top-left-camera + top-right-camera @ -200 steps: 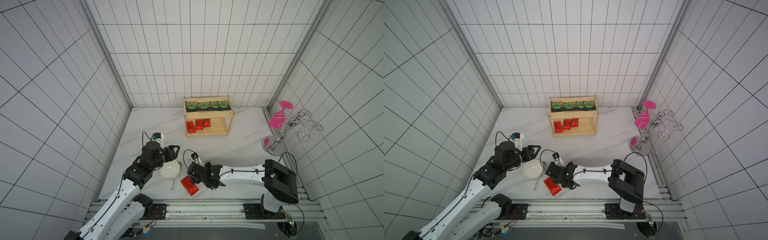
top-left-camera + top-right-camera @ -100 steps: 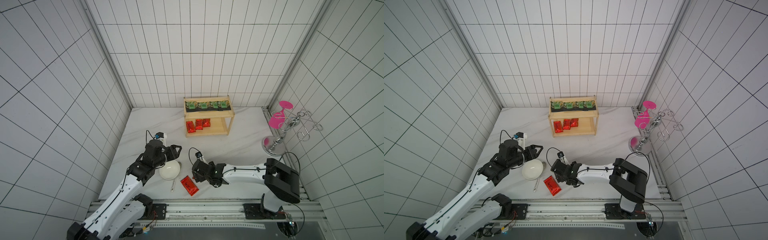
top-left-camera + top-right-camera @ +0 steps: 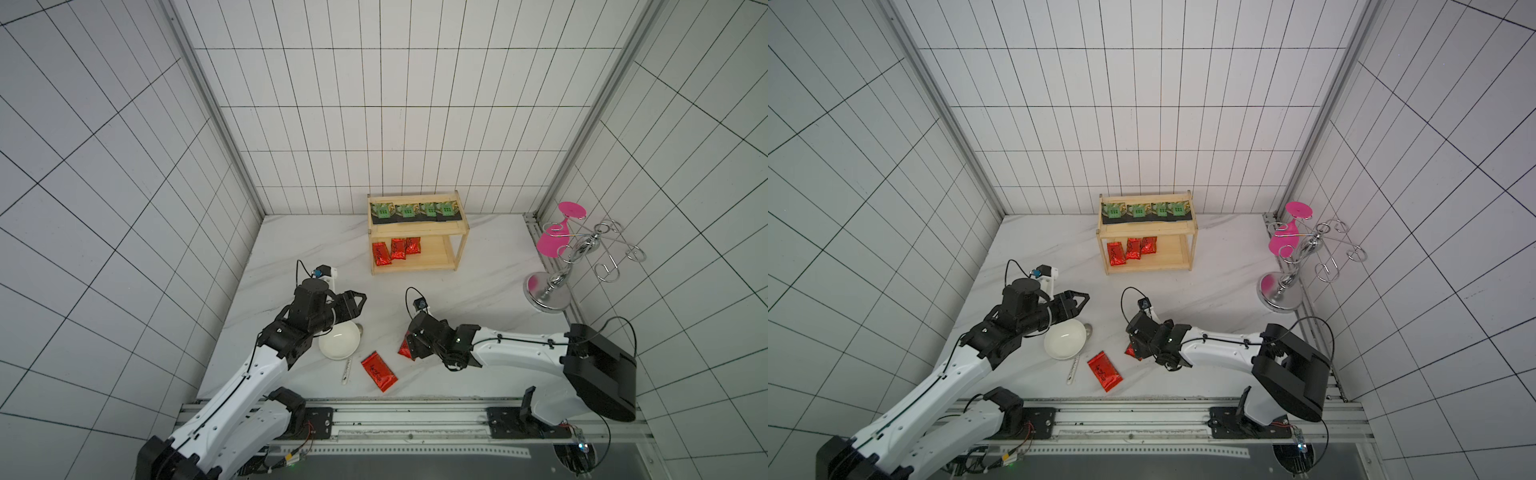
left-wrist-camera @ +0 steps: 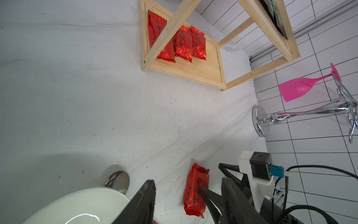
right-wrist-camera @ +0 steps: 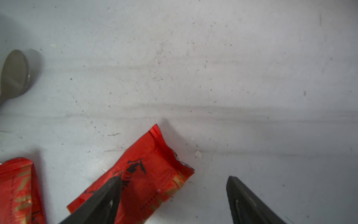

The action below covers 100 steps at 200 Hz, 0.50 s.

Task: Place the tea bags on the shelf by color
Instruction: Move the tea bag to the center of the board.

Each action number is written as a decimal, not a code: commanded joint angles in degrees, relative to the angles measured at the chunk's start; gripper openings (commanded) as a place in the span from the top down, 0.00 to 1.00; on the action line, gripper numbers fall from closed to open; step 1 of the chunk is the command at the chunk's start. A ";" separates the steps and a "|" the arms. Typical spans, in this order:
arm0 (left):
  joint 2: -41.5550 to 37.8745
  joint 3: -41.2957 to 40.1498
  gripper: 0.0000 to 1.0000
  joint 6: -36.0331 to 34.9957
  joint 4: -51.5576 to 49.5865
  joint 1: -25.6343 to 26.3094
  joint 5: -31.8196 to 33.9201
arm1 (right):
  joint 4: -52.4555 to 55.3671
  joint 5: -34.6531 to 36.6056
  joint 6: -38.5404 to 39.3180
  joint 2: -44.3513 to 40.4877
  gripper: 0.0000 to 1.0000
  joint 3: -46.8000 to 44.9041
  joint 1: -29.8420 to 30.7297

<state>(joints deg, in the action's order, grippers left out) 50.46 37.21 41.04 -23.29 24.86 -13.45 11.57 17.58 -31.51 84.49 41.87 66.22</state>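
The light wooden shelf (image 3: 460, 245) (image 3: 1187, 266) stands at the back. Its top board holds several black tea bags with green centres (image 3: 408, 211), and its bottom board holds three red tea bags (image 3: 397, 249) (image 4: 183, 44). Two more red tea bags lie on the table, one free (image 3: 379, 371) (image 3: 1104, 370). The other (image 5: 143, 174) (image 4: 195, 191) lies at my right gripper (image 3: 409, 347) (image 5: 172, 194), which is open, with one finger over the pouch and the other on bare table. My left gripper (image 3: 357, 301) (image 4: 188, 201) hangs open and empty past the bowl.
A white bowl (image 3: 339, 340) sits under the left arm with a metal spoon (image 3: 347, 369) beside it. A chrome wire stand (image 3: 552, 286) with a pink glass (image 3: 552, 245) stands at the right wall. The table's front edge runs just in front of the free red pouch.
My right gripper has drawn back to the right, off the front pouch, and now sits over the second red pouch, its jaws slightly narrower. The left gripper has shifted a little toward the shelf.
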 commanded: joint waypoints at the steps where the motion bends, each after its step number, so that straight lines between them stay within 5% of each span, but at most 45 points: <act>1: 0.69 -0.84 0.42 0.40 2.18 0.73 -0.41 | 2.03 -2.38 -0.68 -3.15 0.12 -1.18 -0.15; 43: 2.08 -0.54 0.42 0.36 2.63 1.50 -0.26 | -1.56 -12.31 -8.22 -5.30 0.08 -0.55 0.74; 100: 2.21 -0.64 0.42 0.01 2.55 1.57 0.25 | 0.61 -14.04 -11.92 0.88 0.10 2.02 0.66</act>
<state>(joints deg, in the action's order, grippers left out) 52.69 36.88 41.43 -21.65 26.22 -13.56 10.96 5.23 -41.01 83.44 41.71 66.76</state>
